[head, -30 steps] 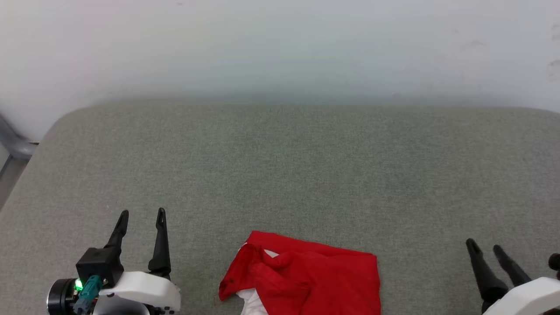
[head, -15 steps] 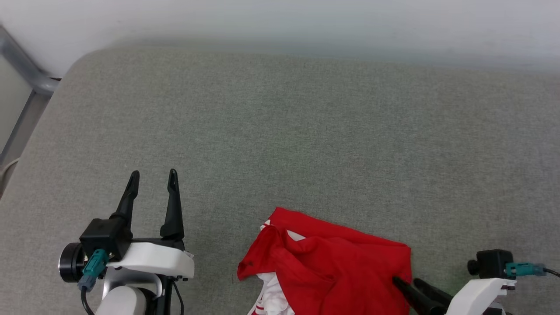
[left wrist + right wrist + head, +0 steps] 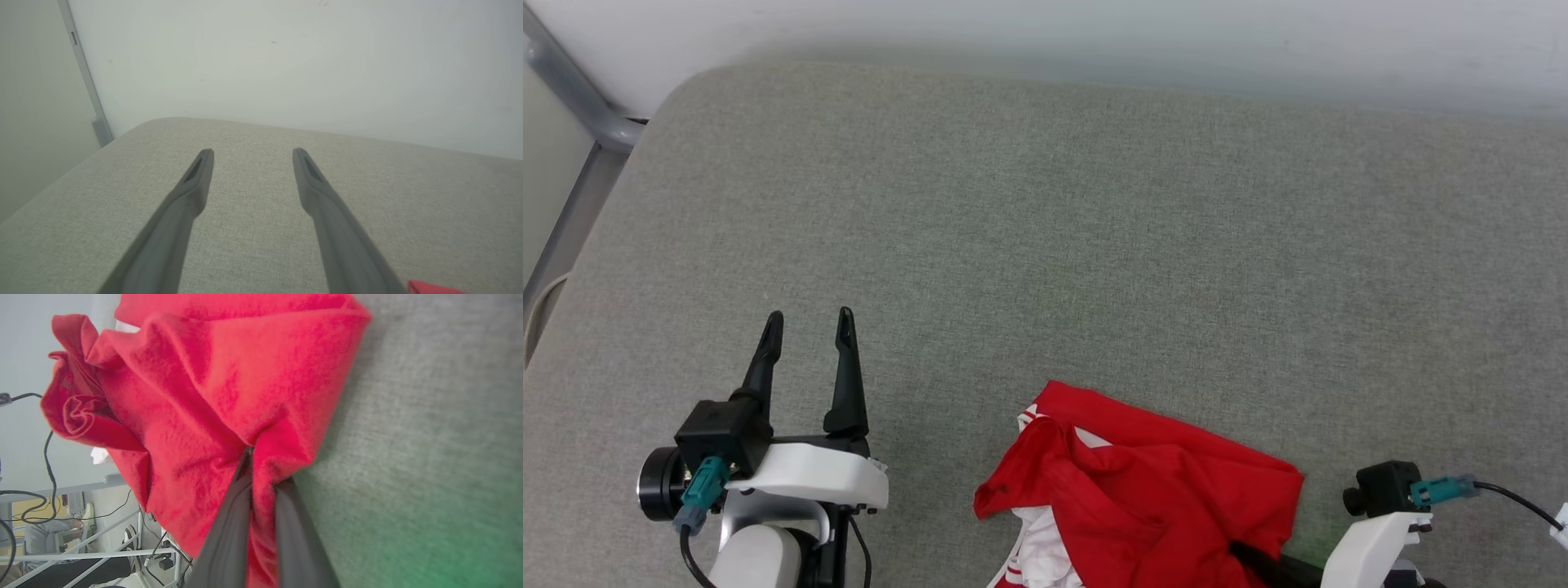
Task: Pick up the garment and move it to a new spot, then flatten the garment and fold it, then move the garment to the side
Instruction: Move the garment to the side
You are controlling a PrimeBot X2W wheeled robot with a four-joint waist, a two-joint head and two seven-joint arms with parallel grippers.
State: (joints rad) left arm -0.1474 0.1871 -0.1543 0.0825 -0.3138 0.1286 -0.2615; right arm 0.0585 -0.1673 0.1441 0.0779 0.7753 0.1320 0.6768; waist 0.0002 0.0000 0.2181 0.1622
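Note:
The garment [image 3: 1152, 498] is a crumpled red jersey with white, striped-trim parts, lying at the near edge of the grey padded surface. In the right wrist view a fold of its red cloth [image 3: 212, 388] is pinched between my right gripper's [image 3: 265, 467] dark fingers. In the head view that gripper [image 3: 1245, 555] reaches in from the lower right, its tips buried in the garment's right side. My left gripper [image 3: 809, 318] hovers open over bare surface, left of the garment and apart from it. In the left wrist view its spread fingers [image 3: 252, 152] hold nothing, and a red corner of the garment [image 3: 433, 288] shows at the bottom right.
The grey padded surface [image 3: 1094, 245] stretches far ahead and to both sides, up to a white wall [image 3: 1094, 33]. A grey metal frame [image 3: 572, 106] stands off its left corner. Past the near edge, the right wrist view shows cables and metal rails [image 3: 81, 547].
The head camera has tilted down. My right gripper moved left onto the garment's right side and closed on a fold of it. The left gripper stays open.

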